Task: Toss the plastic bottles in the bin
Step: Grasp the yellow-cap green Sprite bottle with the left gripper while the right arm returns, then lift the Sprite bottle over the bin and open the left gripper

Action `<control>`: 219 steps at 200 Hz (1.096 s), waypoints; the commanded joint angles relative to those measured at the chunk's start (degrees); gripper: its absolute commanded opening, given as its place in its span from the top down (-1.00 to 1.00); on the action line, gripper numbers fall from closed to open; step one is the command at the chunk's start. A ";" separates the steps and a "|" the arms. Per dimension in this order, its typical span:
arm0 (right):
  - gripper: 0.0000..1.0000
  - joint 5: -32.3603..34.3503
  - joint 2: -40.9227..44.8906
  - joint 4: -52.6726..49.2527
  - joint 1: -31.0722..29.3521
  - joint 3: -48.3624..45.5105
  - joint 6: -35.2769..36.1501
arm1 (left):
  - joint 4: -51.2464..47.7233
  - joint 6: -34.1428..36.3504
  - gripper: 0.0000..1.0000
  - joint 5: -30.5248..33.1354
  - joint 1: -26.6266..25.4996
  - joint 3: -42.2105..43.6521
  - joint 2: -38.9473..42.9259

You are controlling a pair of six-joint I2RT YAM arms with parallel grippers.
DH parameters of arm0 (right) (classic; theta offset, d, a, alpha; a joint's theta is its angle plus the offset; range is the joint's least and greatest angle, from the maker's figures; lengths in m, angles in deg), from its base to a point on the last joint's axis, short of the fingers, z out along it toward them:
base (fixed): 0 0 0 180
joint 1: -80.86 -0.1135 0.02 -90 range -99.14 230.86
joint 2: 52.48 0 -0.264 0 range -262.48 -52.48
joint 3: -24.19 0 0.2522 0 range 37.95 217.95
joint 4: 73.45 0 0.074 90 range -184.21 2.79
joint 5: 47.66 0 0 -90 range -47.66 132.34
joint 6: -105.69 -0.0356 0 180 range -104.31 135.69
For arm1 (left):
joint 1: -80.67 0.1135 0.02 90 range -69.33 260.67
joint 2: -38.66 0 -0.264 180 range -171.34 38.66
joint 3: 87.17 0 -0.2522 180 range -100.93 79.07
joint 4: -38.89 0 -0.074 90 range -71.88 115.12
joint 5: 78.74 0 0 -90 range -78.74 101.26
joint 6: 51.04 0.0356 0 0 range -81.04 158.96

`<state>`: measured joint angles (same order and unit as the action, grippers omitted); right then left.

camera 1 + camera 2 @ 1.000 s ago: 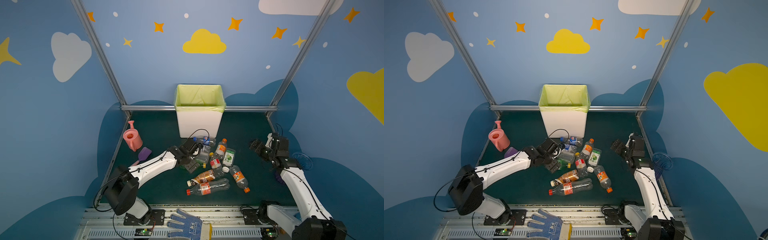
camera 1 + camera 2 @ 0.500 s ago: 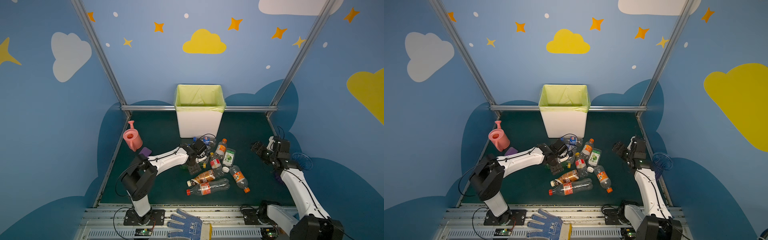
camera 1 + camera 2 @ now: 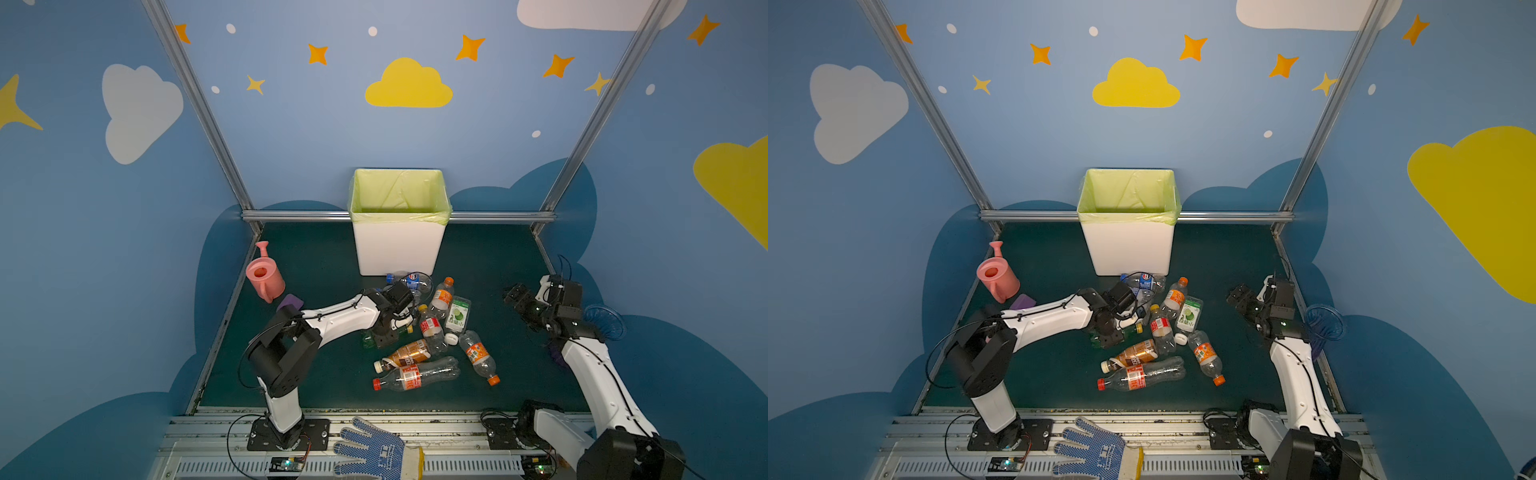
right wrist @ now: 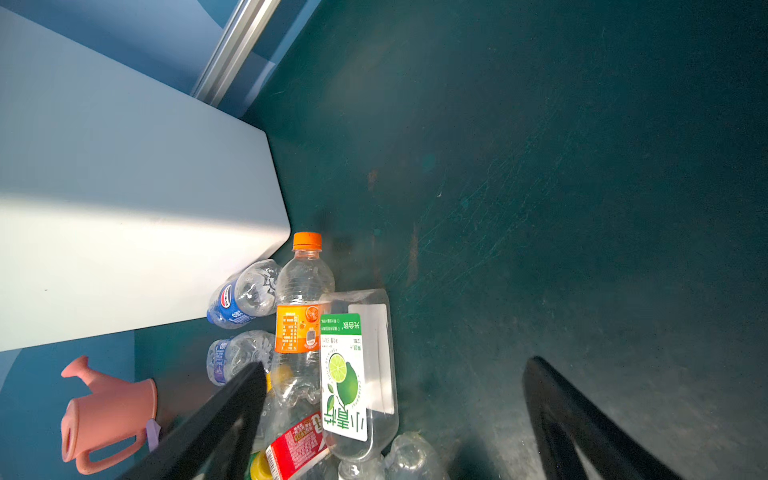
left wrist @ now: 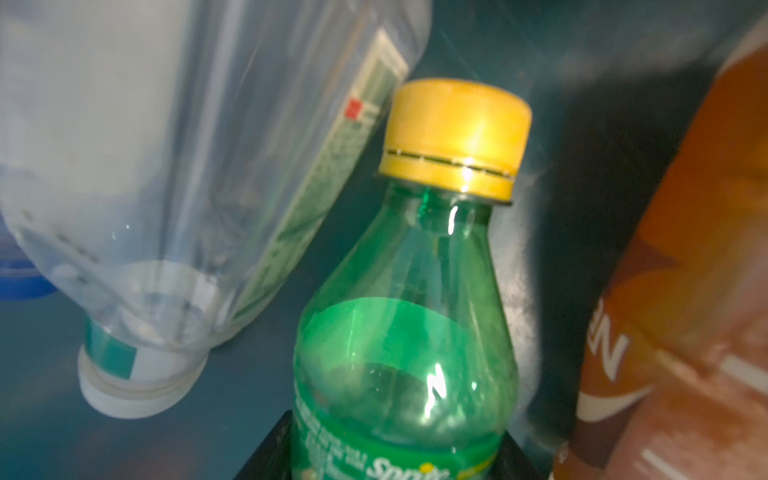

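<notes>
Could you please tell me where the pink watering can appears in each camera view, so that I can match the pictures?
Top views: in both, the pink watering can stands left of the bin, a little nearer the camera.
Left wrist: not in it.
Right wrist: in view, apart from the bin's white wall.
Shared landmark: the bin, seen in all but the left wrist view.

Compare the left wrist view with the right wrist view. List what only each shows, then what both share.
Left wrist only: a green bottle with a yellow cap and Sprite label, held in the left gripper, beside a brown-labelled bottle.
Right wrist only: the bin, the pink watering can, an orange-capped bottle, a lime-labelled bottle, the open right gripper.
Both: the dark green tabletop and clear plastic bottles lying on it; matching individual ones is uncertain.
</notes>
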<state>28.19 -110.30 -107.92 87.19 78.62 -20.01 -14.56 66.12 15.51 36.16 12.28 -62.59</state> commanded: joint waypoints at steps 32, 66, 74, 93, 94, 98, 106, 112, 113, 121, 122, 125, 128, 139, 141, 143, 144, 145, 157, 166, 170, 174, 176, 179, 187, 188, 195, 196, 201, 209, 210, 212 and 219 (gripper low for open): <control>-0.90 -1.40 0.61 0.81 0.54 -0.50 -0.51 | -7.49 -5.07 -0.13 0.67 2.01 3.22 4.02; -0.90 -1.95 0.26 1.02 0.62 -0.59 -0.77 | -9.54 -7.17 -0.20 2.50 2.38 5.86 6.65; -0.90 -2.15 0.12 1.10 0.62 -0.54 -0.88 | -10.16 -7.61 -0.23 2.60 2.65 6.11 6.85; -0.90 -2.77 -0.16 1.26 0.63 -0.50 -1.12 | -10.77 -8.09 -0.55 3.00 2.92 6.23 7.10; -0.90 -2.79 -0.17 1.27 0.67 -0.50 -1.12 | -10.77 -8.04 -0.56 2.98 2.93 6.19 7.11; -0.90 -2.91 -0.23 1.24 0.62 -0.50 -1.16 | -10.70 -7.92 -0.58 2.85 2.86 6.16 7.20; -0.90 -3.26 -0.36 1.35 0.62 -0.51 -1.28 | -10.59 -7.53 -0.61 2.56 2.81 5.87 7.21; -0.90 -3.41 -0.43 1.29 0.64 -0.50 -1.36 | -10.47 -7.26 -0.63 2.52 2.78 5.55 7.30; -0.90 -3.46 -0.44 1.29 0.63 -0.50 -1.38 | -10.40 -7.24 -0.63 2.52 2.82 5.54 7.25; -0.90 -3.63 -0.45 1.22 0.72 -0.41 -1.48 | -10.33 -6.78 -0.65 2.35 2.85 5.10 7.18; -0.90 -3.66 -0.45 1.21 0.71 -0.41 -1.48 | -10.33 -6.77 -0.65 2.34 2.85 5.01 7.20; -0.90 -3.75 -0.47 1.27 0.72 -0.41 -1.42 | -10.28 -6.50 -0.65 2.41 2.86 4.84 7.13; -0.90 -3.77 -0.45 1.22 0.71 -0.41 -1.46 | -10.25 -6.32 -0.65 2.44 2.90 4.66 7.01; -0.90 -3.75 -0.28 1.03 0.70 -0.41 -1.39 | -10.28 -5.45 -0.66 2.52 2.85 3.83 6.42; -0.90 -3.73 -0.28 0.98 0.70 -0.41 -1.39 | -10.30 -5.32 -0.66 2.52 2.85 3.69 6.24; -0.90 -3.76 -0.23 0.95 0.70 -0.41 -1.32 | -10.39 -5.20 -0.66 2.56 2.79 3.51 6.09; -0.90 -3.77 -0.21 0.94 0.70 -0.41 -1.35 | -10.40 -5.10 -0.66 2.54 2.77 3.46 5.99; -0.90 -3.77 -0.20 0.89 0.70 -0.41 -1.37 | -10.45 -5.06 -0.66 2.48 2.77 3.44 5.94; -0.90 -3.71 -0.01 0.77 0.84 -0.45 -1.23 | -11.14 -4.27 -0.66 1.93 2.73 2.29 4.68; -0.90 -3.83 0.16 0.69 0.90 -0.50 -1.19 | -11.68 -3.86 -0.66 1.73 2.59 1.56 3.58; -0.90 -3.86 0.23 0.72 0.91 -0.50 -1.21 | -11.88 -3.71 -0.66 1.73 2.46 1.28 3.10; -0.90 -3.94 0.30 0.63 1.00 -0.58 -1.21 | -11.96 -3.48 -0.66 1.77 2.42 1.04 2.69; -0.90 -3.91 0.33 0.62 1.04 -0.63 -1.21 | -12.05 -3.40 -0.65 1.74 2.43 0.98 2.43; -0.90 -3.83 0.33 0.61 1.12 -0.67 -1.21 | -12.09 -3.32 -0.66 1.73 2.38 0.91 2.12; -0.90 -3.95 0.43 0.58 1.22 -0.76 -1.21 | -12.34 -3.08 -0.65 1.84 2.37 0.66 1.24; -0.90 -3.95 0.43 0.63 1.23 -0.76 -1.21 | -12.35 -3.08 -0.65 1.83 2.35 0.67 1.19; -0.90 -4.11 0.43 0.60 1.40 -0.76 -1.18 | -12.35 -2.92 -0.65 1.98 2.33 0.60 0.55; -0.90 -4.12 0.43 0.59 1.45 -0.76 -1.20 | -12.26 -2.91 -0.64 1.98 2.32 0.60 0.50; -0.90 -4.21 0.43 0.58 1.56 -0.81 -1.19 | -12.19 -2.81 -0.64 2.19 2.32 0.60 0.17; -0.90 -4.43 0.35 0.59 1.71 -0.81 -1.17 | -12.11 -2.53 -0.62 2.49 2.32 0.47 -0.42; -0.90 -4.45 0.35 0.54 1.78 -0.79 -1.19 | -12.14 -2.49 -0.62 2.55 2.37 0.40 -0.47; -0.90 -4.45 0.34 0.57 1.83 -0.79 -1.21 | -12.17 -2.47 -0.61 2.63 2.36 0.42 -0.58; -0.90 -4.65 0.34 0.71 2.04 -0.78 -1.22 | -12.09 -2.47 -0.59 2.90 2.41 0.26 -0.94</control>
<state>24.60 -110.56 -107.57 88.56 78.44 -21.39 -24.61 62.34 17.65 38.65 13.49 -62.00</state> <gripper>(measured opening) 0.952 0.807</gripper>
